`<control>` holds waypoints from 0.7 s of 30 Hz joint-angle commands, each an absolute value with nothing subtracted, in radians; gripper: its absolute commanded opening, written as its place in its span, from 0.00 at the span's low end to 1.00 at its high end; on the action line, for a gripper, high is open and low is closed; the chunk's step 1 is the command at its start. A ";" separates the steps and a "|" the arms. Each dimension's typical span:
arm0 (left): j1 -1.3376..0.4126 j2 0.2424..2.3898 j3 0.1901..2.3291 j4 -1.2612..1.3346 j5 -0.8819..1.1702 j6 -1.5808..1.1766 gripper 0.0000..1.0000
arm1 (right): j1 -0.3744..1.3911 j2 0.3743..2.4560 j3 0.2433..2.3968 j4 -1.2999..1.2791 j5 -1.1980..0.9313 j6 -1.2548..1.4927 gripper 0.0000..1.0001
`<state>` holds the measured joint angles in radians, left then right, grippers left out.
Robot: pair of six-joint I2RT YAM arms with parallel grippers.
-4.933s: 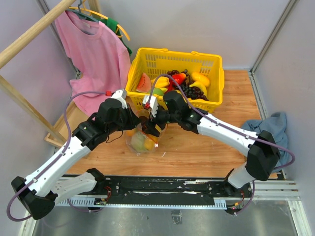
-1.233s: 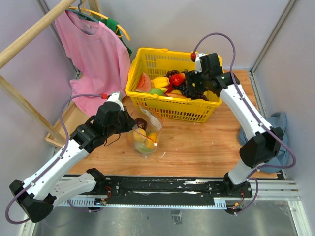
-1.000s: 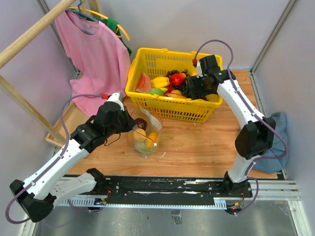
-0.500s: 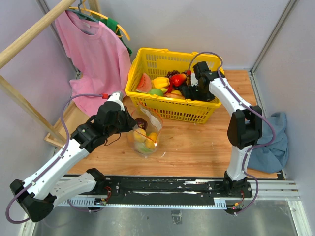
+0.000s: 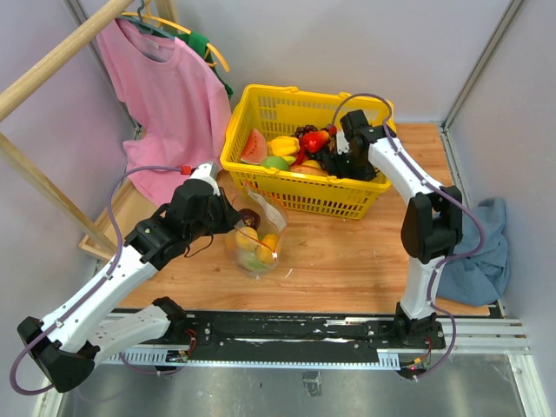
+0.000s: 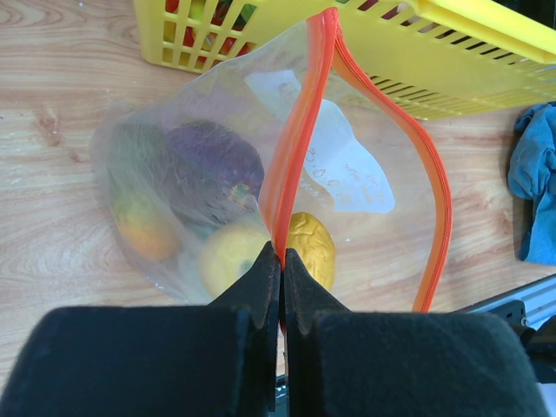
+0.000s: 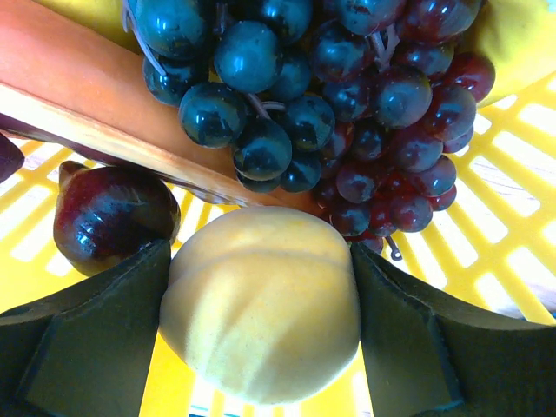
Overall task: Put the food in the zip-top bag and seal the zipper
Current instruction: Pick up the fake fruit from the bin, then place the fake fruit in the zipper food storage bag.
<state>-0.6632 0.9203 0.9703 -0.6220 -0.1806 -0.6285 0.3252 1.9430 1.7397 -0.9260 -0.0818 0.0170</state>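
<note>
left claw (image 6: 280, 254): fingers pressed together, clamped on the red zipper (image 6: 300, 139) of the clear bag (image 6: 174, 165), at the lower middle of the left wrist view. the bag mouth stands open, the 2nd red edge bowing out to the right. the bag sits on the wooden worktop (image 5: 347, 252), centre-left of the overhead view, just in front of the yellow basket (image 5: 304, 195).

bag contents: a dark purple piece (image 6: 213, 161), an orange piece (image 6: 143, 234), a yellow piece (image 6: 228, 261) and others not clear through the plastic. a white label (image 6: 347, 169) shows on the far wall.

right claw (image 7: 259, 261): inside the basket, upper right of the overhead view. its 2 fingers stand apart, 1 on either side of a pale yellow fruit (image 7: 261, 304), close against it; a firm grip cannot be told. dark grapes (image 7: 347, 130) lie just above, a dark red fruit (image 7: 109, 217) at left.
</note>
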 commanded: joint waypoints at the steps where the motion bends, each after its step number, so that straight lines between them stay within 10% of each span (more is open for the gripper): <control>1: -0.657 0.917 0.978 -0.588 -0.176 -0.624 0.00 | 0.316 1.869 1.734 -1.005 -0.095 0.030 0.45; 21: -0.657 0.917 0.977 -0.569 -0.160 -0.634 0.00 | 0.321 1.636 1.677 -0.674 -0.101 0.104 0.25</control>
<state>-0.6632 0.9203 0.9703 -0.6071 -0.1650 -0.6323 0.3252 1.6958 1.6905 -0.7673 -0.0891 0.0723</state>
